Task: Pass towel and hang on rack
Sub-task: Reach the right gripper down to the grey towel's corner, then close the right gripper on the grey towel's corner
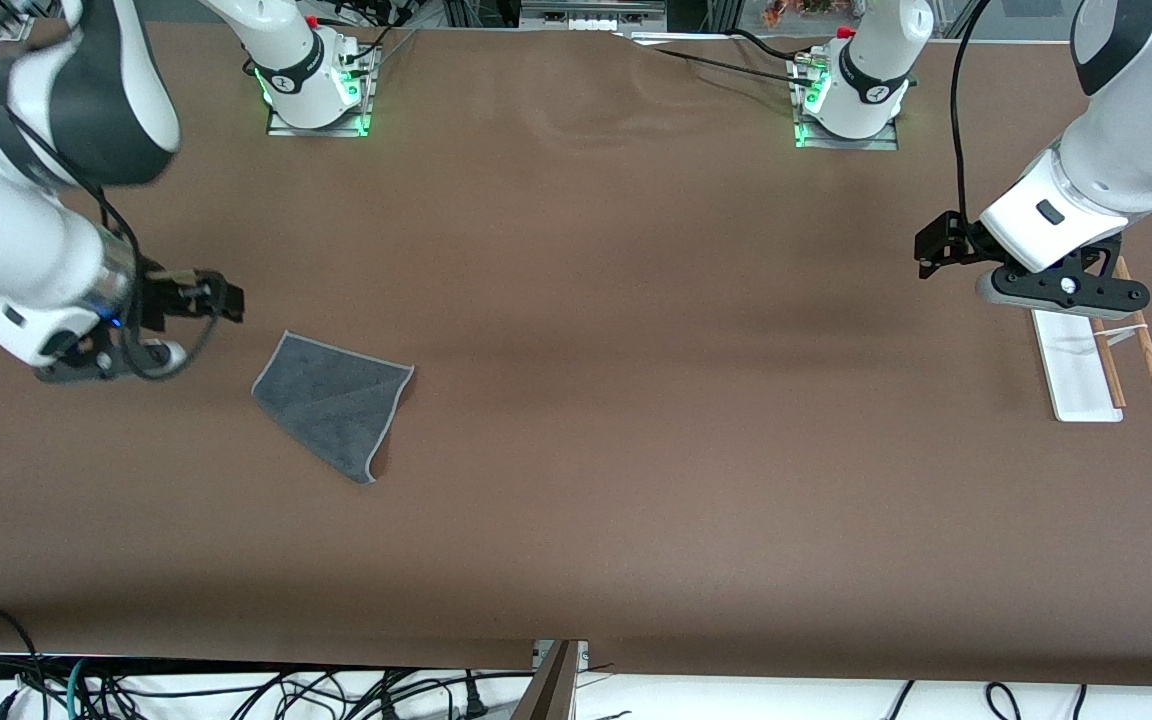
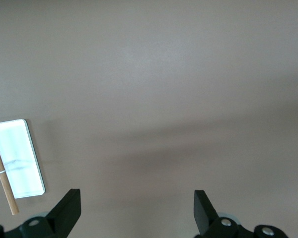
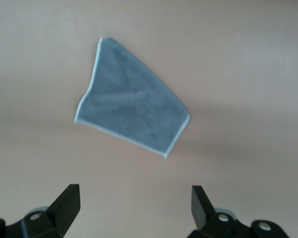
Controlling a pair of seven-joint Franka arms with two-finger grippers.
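1. Hidden: the rack point(image 1: 1076, 370) is partly covered by the left arm's hand in the front view, so only the end of its white base nearer the front camera and the lower parts of the rods show. In the left wrist view the rack point(image 2: 17, 158) is cut by the frame edge; one rod crosses the base there, the second shows only as a sliver.
2. Front view does not show the fingertips of either gripper clearly; the wrist views do.
3. Left gripper point(image 2: 136, 210): up in the air over bare table just beside the rack, at the left arm's end of the table. Fingers point(image 2: 67, 210) spread wide, nothing between them, touching nothing.
4. Right gripper point(image 3: 134, 208): over bare table beside the towel point(image 3: 131, 106), at the right arm's end of the table. Fingers point(image 3: 64, 208) spread wide, released, no contact with the cloth.
5. Towel point(image 1: 334, 402): lies flat on the table, folded, pale hem showing along its edges, toward the right arm's end. It is well apart from the rack, which is at the table's left-arm end.
6. Right gripper in front view point(image 1: 96, 355) sits just beside the towel, toward the table's end; left gripper point(image 1: 1066, 290) is over the rack's upper end.
7. Count: one towel, one rack with two wooden rods on one white base, two arms, two grippers.
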